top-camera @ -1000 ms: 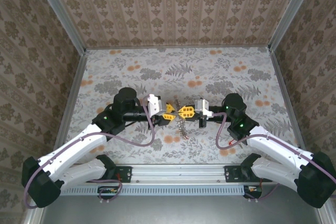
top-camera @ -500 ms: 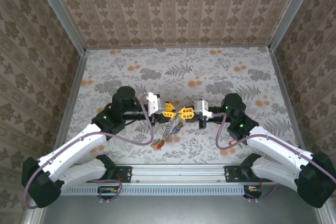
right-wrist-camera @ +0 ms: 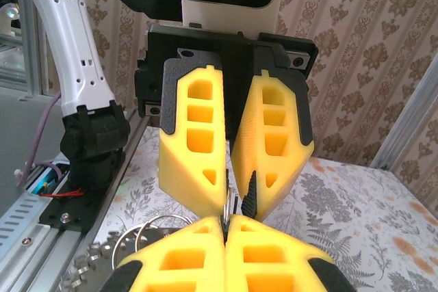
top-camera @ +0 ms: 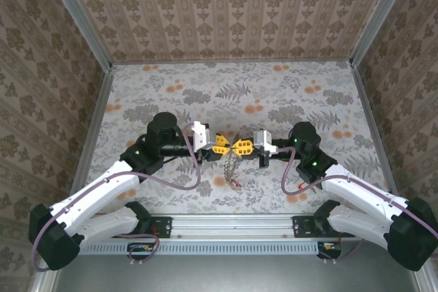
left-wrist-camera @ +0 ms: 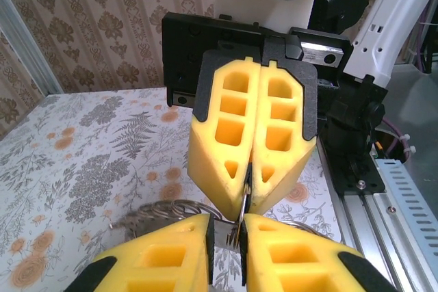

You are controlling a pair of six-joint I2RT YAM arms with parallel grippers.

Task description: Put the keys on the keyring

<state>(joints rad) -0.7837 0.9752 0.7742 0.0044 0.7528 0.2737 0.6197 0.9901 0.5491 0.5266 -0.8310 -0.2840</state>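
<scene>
The keyring (top-camera: 231, 165) hangs as a dark bunch between my two grippers, above the middle of the table's near half. A small red key tag (top-camera: 236, 183) dangles at its lower end. My right gripper (top-camera: 241, 146) is shut on the ring's wire; its yellow fingers (right-wrist-camera: 274, 254) meet tightly around it. My left gripper (top-camera: 220, 146) faces it tip to tip. Its jaws stand a narrow gap apart, with the wire lying against one pad. Coils of the keyring (left-wrist-camera: 164, 210) curve off to the left under the left gripper (left-wrist-camera: 228, 227). Other key colours are hidden.
The flowered tablecloth (top-camera: 274, 94) spreads behind the grippers, with patterned walls on three sides. An aluminium rail (top-camera: 233, 227) with the arm bases runs along the near edge. Purple cables (top-camera: 195, 176) loop beside both arms.
The hanging bunch swung out to the left half a second ago and has swung back under the grippers. Both grippers stay almost where they were.
</scene>
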